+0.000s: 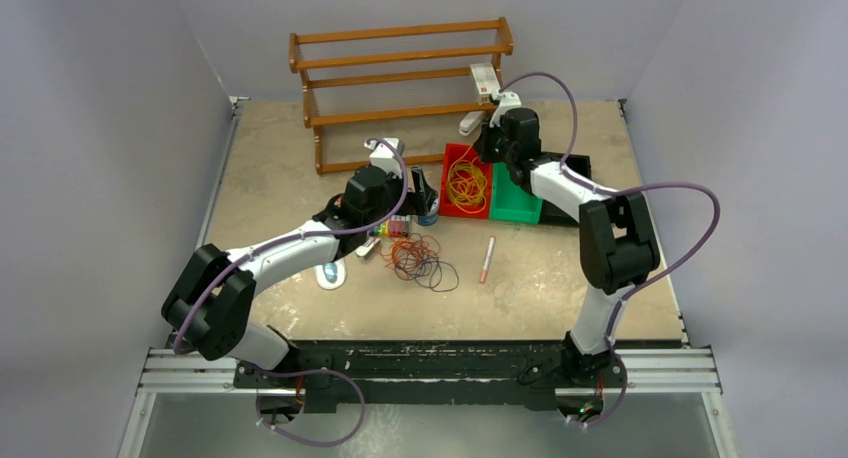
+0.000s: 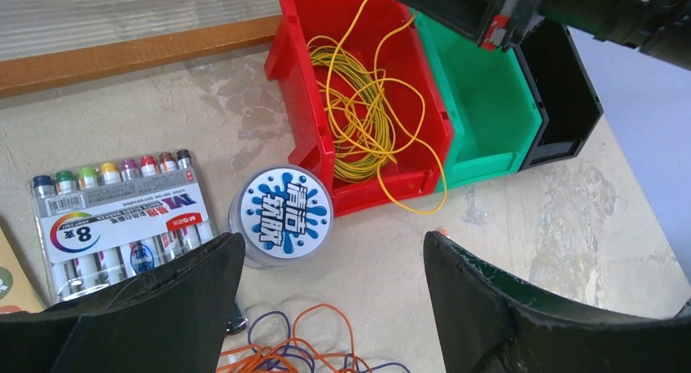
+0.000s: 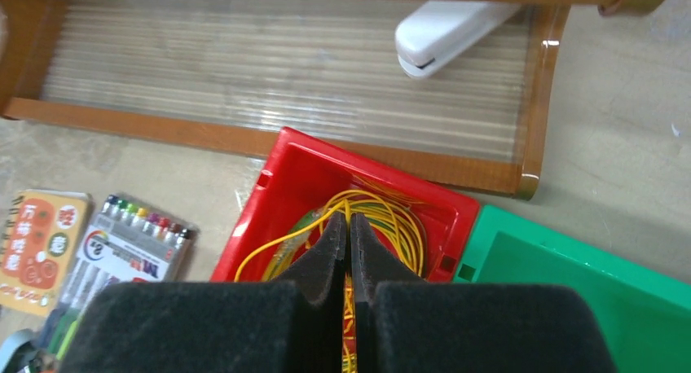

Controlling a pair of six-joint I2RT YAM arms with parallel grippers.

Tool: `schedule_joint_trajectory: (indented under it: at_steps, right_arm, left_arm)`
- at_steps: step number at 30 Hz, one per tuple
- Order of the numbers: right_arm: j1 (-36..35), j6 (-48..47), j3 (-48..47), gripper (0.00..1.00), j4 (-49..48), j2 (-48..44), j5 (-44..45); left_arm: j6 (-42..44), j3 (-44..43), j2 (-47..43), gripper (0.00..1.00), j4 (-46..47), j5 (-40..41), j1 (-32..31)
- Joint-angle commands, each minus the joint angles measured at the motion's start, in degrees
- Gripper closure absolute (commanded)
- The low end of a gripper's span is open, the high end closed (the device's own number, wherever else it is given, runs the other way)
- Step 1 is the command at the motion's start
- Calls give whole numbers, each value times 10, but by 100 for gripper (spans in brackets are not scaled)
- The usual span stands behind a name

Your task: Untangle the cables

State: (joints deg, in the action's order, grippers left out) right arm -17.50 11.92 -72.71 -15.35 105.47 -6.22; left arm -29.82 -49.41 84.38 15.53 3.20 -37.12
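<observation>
A tangle of orange-red and dark purple cables [image 1: 420, 258] lies on the table in front of my left gripper; it also shows in the left wrist view [image 2: 285, 344]. Yellow cables [image 1: 466, 185] lie coiled in a red bin [image 1: 450, 160]. My left gripper [image 2: 332, 239] is open and empty, well above the table between the tangle and a round tub. My right gripper [image 3: 349, 220] hangs over the red bin [image 3: 277, 177] and is shut on one yellow cable [image 2: 368, 15], which rises from the coil [image 2: 358, 120] to its fingers.
A green bin [image 1: 515, 200] and a black bin [image 1: 580, 168] stand to the right of the red one. A wooden rack [image 1: 400, 68] stands behind, with a white stapler [image 3: 444, 31]. A marker pack [image 2: 114, 218], round tub [image 2: 279, 214] and pen [image 1: 487, 258] lie near the tangle.
</observation>
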Motion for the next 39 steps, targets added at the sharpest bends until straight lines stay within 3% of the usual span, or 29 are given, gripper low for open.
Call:
schedule_joint_trajectory:
  at_steps: [1, 16, 23, 33, 39]
  right_arm:
    - [1, -8, -5, 100, -22, 9, 34]
    - [-11, -39, -18, 100, 14, 31, 55]
    - [-11, -39, -10, 90, 14, 9, 55]
    - [-11, -40, -12, 64, 30, -42, 54]
    - [-11, -38, -1, 58, 61, -88, 26]
  left_arm:
    - [-1, -21, -3, 21, 16, 5, 2]
    - [-5, -18, -4, 21, -12, 24, 2]
    - [-5, -12, -12, 21, -17, 29, 2]
    - [-2, -9, -12, 21, -18, 29, 2]
    - [-3, -8, -15, 21, -19, 33, 2]
